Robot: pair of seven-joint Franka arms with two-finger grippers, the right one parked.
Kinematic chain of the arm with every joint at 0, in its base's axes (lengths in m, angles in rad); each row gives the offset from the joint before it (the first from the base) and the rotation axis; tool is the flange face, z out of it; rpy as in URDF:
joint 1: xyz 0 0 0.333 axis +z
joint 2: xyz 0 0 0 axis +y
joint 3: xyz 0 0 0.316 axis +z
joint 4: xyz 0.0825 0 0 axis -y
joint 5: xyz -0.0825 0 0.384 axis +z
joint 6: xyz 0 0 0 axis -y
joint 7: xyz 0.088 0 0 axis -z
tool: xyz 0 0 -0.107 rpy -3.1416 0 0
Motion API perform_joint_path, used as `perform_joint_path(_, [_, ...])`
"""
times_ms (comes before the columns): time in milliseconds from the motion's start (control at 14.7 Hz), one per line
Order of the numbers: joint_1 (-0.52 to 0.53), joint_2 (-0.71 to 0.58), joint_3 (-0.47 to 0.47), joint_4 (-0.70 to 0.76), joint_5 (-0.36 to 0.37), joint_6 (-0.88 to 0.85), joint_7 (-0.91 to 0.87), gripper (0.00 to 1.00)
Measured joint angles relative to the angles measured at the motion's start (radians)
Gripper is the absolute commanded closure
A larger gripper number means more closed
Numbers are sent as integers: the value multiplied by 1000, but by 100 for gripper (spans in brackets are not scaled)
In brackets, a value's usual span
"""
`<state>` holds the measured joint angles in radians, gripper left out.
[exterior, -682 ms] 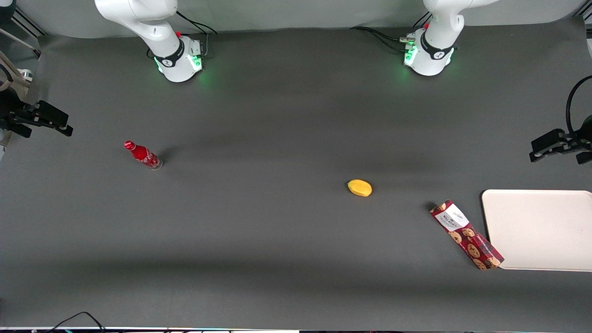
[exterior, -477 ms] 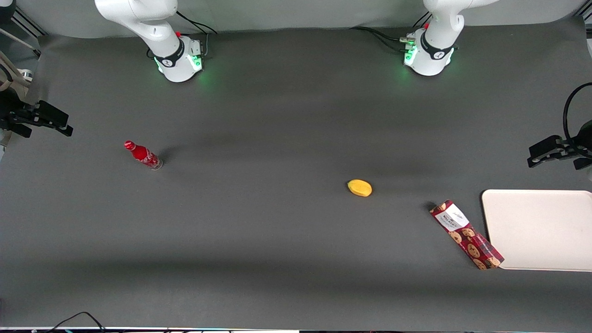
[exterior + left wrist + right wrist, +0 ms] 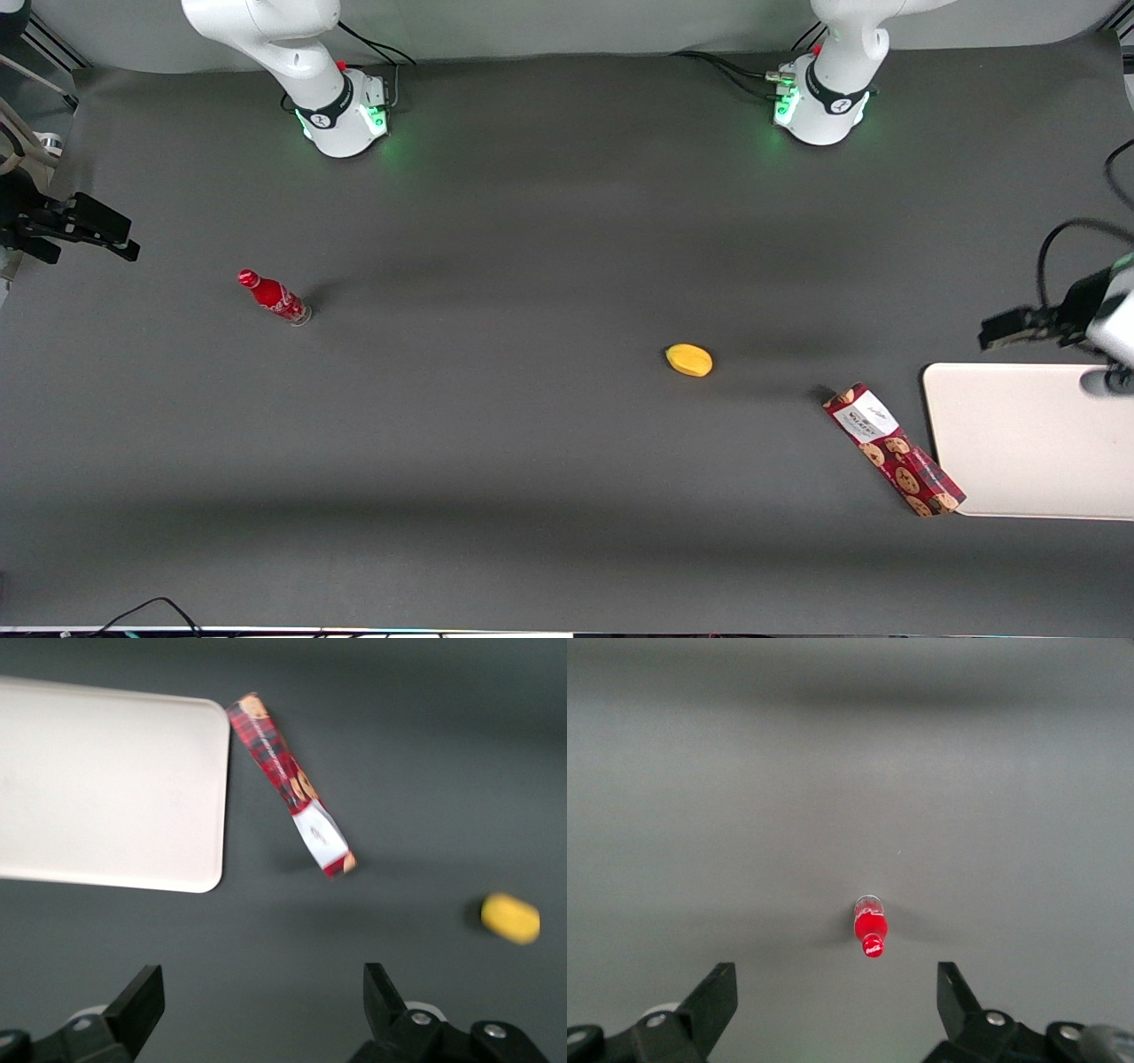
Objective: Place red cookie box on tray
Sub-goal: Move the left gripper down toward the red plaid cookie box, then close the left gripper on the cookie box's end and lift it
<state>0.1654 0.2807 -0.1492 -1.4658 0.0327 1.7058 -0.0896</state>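
Left wrist view: gripper (image 3: 261, 1005) spread wide, holding nothing, above the counter (image 3: 425, 744) near the red cookie box (image 3: 292, 788).

Robotics lab: two arm bases (image 3: 344, 115) bolted to a grey-matted table (image 3: 496, 461), with cables (image 3: 722, 71) trailing to them.
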Motion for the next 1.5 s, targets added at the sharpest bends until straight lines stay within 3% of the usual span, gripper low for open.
perform_joint_path(205, [0, 114, 4, -5, -15, 105, -286, 0])
perform_joint_path(409, [-1, 229, 6, -6, -18, 213, -447, 0])
perform_joint_path(818, [-5, 417, 32, -6, -18, 437, -514, 0])
perform_joint_path(1023, [-14, 460, 32, -8, -23, 508, -549, 9])
perform_joint_path(1159, [-21, 479, 32, -13, -25, 552, -562, 46])
perform_joint_path(1227, [-22, 487, 32, -17, -25, 570, -563, 77])
perform_joint_path(1295, [-23, 494, 32, -19, -26, 580, -565, 100])
perform_joint_path(1500, [-25, 504, 32, -21, -27, 584, -565, 100])
